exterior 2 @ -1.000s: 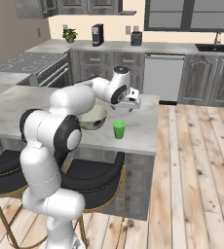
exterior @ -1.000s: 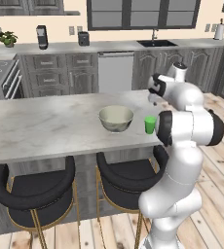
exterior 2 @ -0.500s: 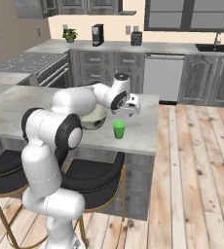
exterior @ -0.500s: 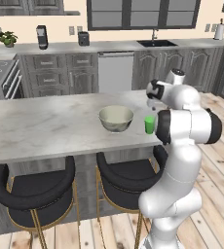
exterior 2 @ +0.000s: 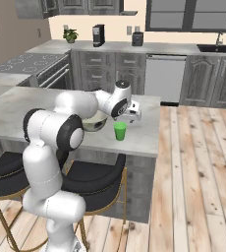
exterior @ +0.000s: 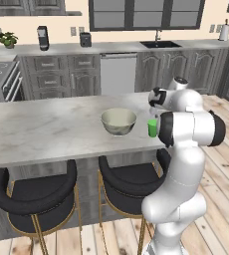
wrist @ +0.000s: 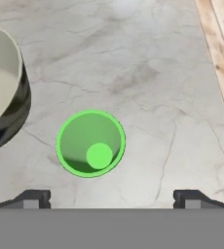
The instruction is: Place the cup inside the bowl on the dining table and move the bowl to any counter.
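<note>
Approach-to-grasp step. Small bright green tapered cup (wrist: 90, 143) stands upright on the light grey marble counter (wrist: 148, 73), just beside the round deep cream-green bowl (wrist: 2, 87), not touching. Fingers (wrist: 33, 198) spread wide, empty, above cup. Next: centre, descend, close on rim.

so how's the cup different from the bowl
The cup is bright green; the bowl is pale cream inside with a greyish shiny outside. The cup is much narrower than the bowl. Both stand upright, apart, on the dining table, and both look empty.
</note>
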